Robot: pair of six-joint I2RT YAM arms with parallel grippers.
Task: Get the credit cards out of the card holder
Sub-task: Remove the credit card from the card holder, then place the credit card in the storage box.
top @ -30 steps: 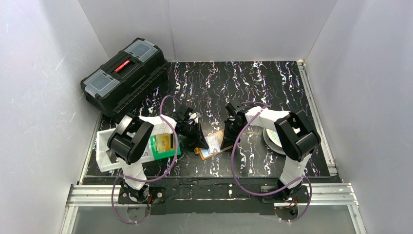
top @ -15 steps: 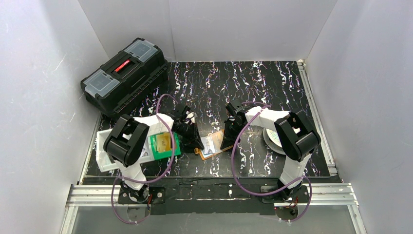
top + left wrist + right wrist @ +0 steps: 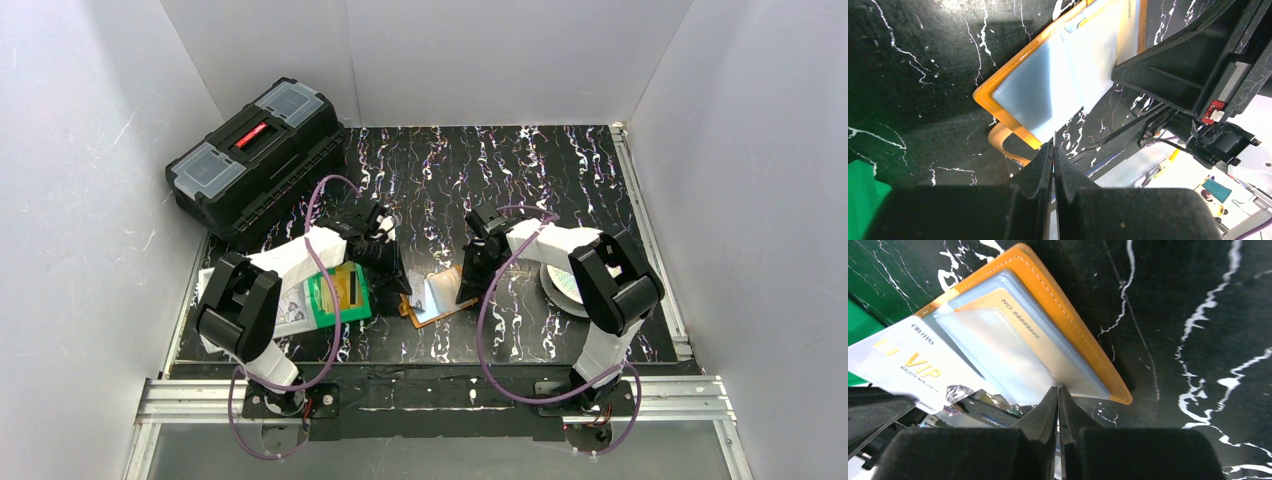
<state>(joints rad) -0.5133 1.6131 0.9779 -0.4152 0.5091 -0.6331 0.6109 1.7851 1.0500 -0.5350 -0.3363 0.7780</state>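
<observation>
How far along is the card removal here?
Done: a gold card seems to lie in the green bin. In hand: the left end effector is shut on a VIP card at the end of the holder; whether it is fully out is unclear. The right end effector, shut, touches the holder's edge. Left: a pocketed card, gold, sits in a clear sleeve, plus setting down the VIP card.

Pale card (image 3: 908, 371), right wrist view: "VIP" in gold capitals; smaller lines above and below it read roughly "CHEN LIN" and "MEMBERSHIP CARD". Gold card (image 3: 1020, 327) in card holder (image 3: 1073, 335) pocket: "NO." then a row of 8s. Toolbox (image 3: 255, 155) red label: illegible
</observation>
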